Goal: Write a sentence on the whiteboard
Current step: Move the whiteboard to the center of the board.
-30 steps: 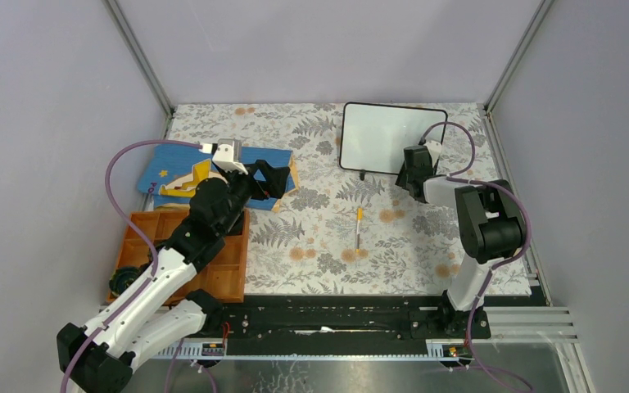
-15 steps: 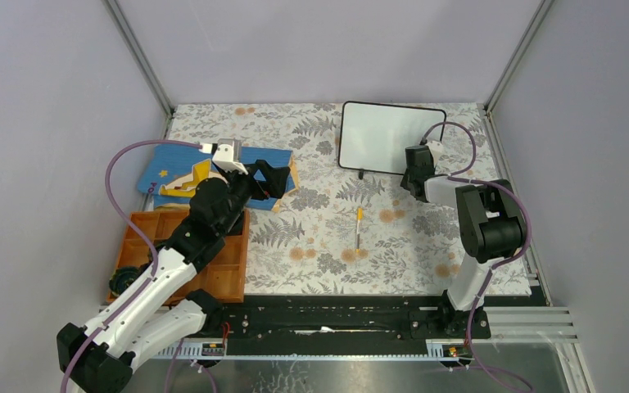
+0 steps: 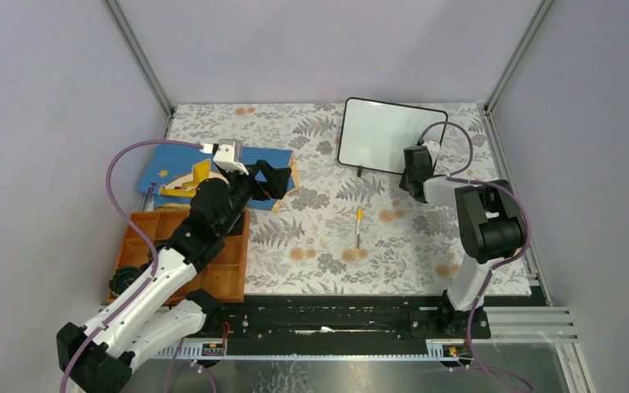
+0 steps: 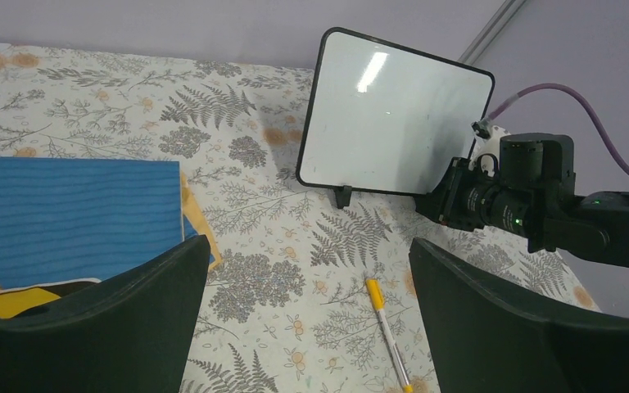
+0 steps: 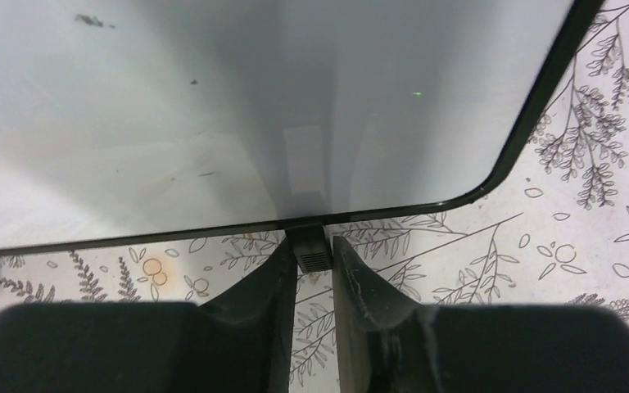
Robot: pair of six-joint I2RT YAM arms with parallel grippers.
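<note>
The whiteboard (image 3: 391,136) stood on its feet on the fern-patterned desk (image 3: 319,254), leaning back slightly. Its face was white, with only a few small dark specks showing in the right wrist view.

The right claw (image 5: 312,255) was at the whiteboard's lower edge. It was clenched on the small black foot under the whiteboard's right half, with one finger pressed to each side of the foot.

The left claw (image 4: 305,250) was released, its fingers spread wide and nothing between them. It hung well to the left of the whiteboard, above the near edge of a blue book (image 4: 65,209).

A pen (image 3: 359,228) with a white barrel and a yellow end lay loose on the desk in front of the whiteboard, apart from both claws.

The blue book lay flat, well to the whiteboard's left. An orange compartment tray (image 3: 223,274) sat further to the left of the whiteboard and nearer the arm bases, partly covered by the left arm.
</note>
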